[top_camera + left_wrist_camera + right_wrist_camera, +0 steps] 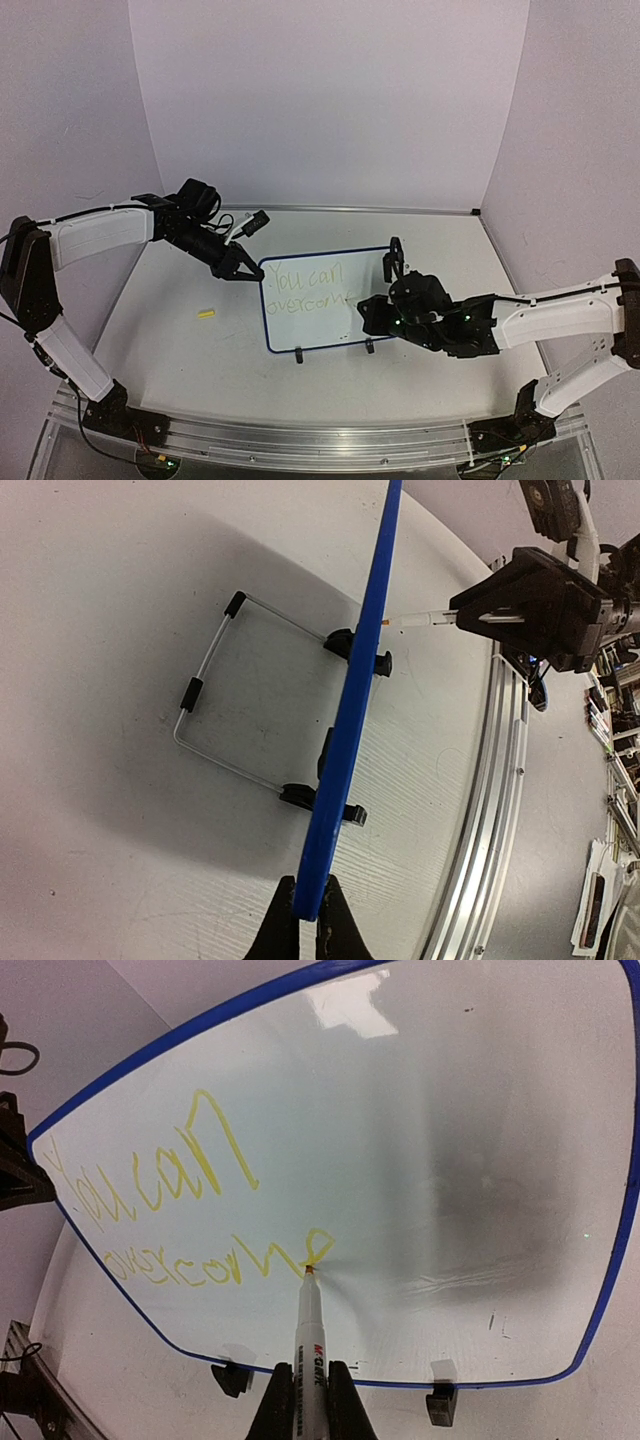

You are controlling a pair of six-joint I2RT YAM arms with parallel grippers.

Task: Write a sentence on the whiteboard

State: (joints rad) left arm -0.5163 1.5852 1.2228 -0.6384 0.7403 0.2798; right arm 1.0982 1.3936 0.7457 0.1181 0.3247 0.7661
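The right wrist view is showing the right jaws clamping a marker [310, 1330], its tip touching the sentence [180, 1185]. The left wrist view is showing the left jaws pinching the whiteboard [355, 700] edge, with the wire stand [190, 693] behind it.

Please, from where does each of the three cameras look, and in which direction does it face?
Top external: fixed above and behind the robot, looking down at the table; it shows the left arm, the right arm and the left hand on the whiteboard's left edge.
Left wrist: looks along its own fingers, clamped on the board's blue edge, seen edge-on.
Right wrist: faces the board's front; its fingers hold the marker at the sentence.
Shared: both wrist views show the marker tip on the board.
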